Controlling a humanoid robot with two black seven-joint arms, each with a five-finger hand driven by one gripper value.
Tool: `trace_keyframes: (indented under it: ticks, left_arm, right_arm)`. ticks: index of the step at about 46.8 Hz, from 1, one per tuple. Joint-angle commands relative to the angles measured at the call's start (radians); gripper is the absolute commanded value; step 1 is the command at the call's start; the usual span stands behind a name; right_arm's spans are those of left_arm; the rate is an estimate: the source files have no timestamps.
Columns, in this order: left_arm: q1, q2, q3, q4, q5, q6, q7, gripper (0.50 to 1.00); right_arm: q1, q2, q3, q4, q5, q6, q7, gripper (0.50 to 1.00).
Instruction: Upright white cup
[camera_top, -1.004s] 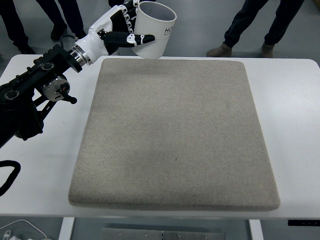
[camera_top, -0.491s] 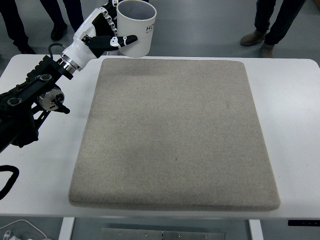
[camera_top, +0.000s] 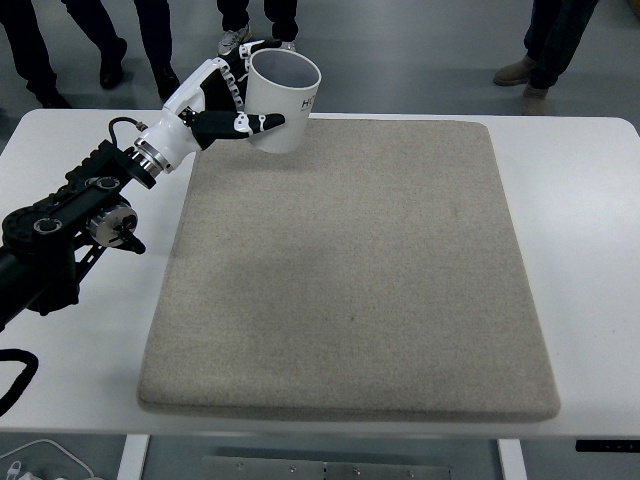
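Observation:
A white cup (camera_top: 283, 101) with dark print on its side is held mouth-up, tilted slightly, over the far left corner of the grey mat (camera_top: 350, 260). My left hand (camera_top: 225, 100) is shut on the cup, fingers wrapped around its left side and thumb across its front. The cup's base does not touch the mat. My left arm (camera_top: 70, 215) reaches in from the left edge. My right arm is out of view.
The white table (camera_top: 590, 250) shows bare strips left and right of the mat. Several people's legs and shoes (camera_top: 520, 70) stand beyond the far edge. A cable (camera_top: 15, 360) lies at the lower left.
My left hand has brought the cup down and toward me, from beyond the table's far edge to the mat's far left corner. The people behind have shifted.

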Motion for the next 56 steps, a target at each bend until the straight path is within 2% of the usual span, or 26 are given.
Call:
trace_keyframes:
  ticks: [1, 6, 16, 56]
  left_arm:
    - [0.001, -0.001, 0.034, 0.003, 0.0, 0.026, 0.0, 0.587]
    - [0.002, -0.005, 0.065, 0.018, -0.003, 0.046, 0.0, 0.587]
    - [0.037, -0.027, 0.068, 0.047, -0.003, 0.046, 0.0, 0.587]
    - [0.065, -0.082, 0.096, 0.129, 0.0, 0.047, 0.0, 0.591]
  right_arm:
    - [0.0, 0.0, 0.0, 0.0, 0.0, -0.001, 0.0, 0.93]
    - [0.0, 0.0, 0.0, 0.0, 0.0, 0.0, 0.0, 0.93]
    - [0.002, 0.0, 0.0, 0.0, 0.0, 0.0, 0.0, 0.93]
    - [0.0, 0.0, 0.0, 0.0, 0.0, -0.001, 0.0, 0.93]
